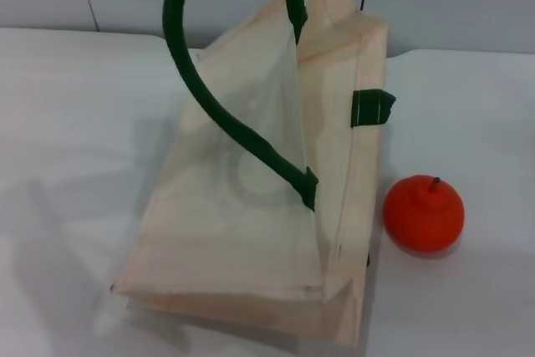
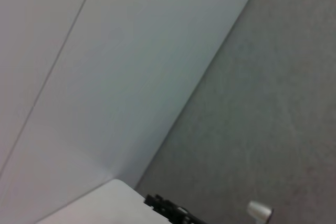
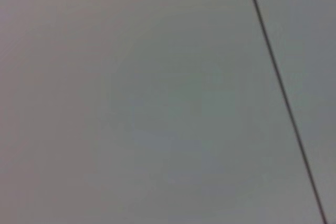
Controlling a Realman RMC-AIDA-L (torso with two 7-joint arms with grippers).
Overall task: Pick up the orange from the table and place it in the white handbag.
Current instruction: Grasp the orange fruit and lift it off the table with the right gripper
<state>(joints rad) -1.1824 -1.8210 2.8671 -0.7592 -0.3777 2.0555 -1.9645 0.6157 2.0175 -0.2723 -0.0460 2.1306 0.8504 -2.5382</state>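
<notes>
Orange (image 1: 423,213), bag and tabletop fill the head view, and the table (image 1: 75,148) is the largest of them, a plain white surface running across the whole lower frame up to a pale wall at the top. On it, in the middle of the frame, sits the white handbag (image 1: 251,206), its long axis running from the bottom centre up toward the upper centre, with its base at the left and its mouth and handles toward the right. One dark green handle (image 1: 219,114) loops up out of the top edge from the bag's near panel, and a short green tab (image 1: 371,107) sticks out of its right edge. The orange rests on the table at the lower right, just beside the bag's right edge, its dark stem pointing up and slightly toward the top of the frame. Neither gripper can be made out in any view, so how far either is open, or whether it holds anything, cannot be told; both wrist views show pale wall panels.
</notes>
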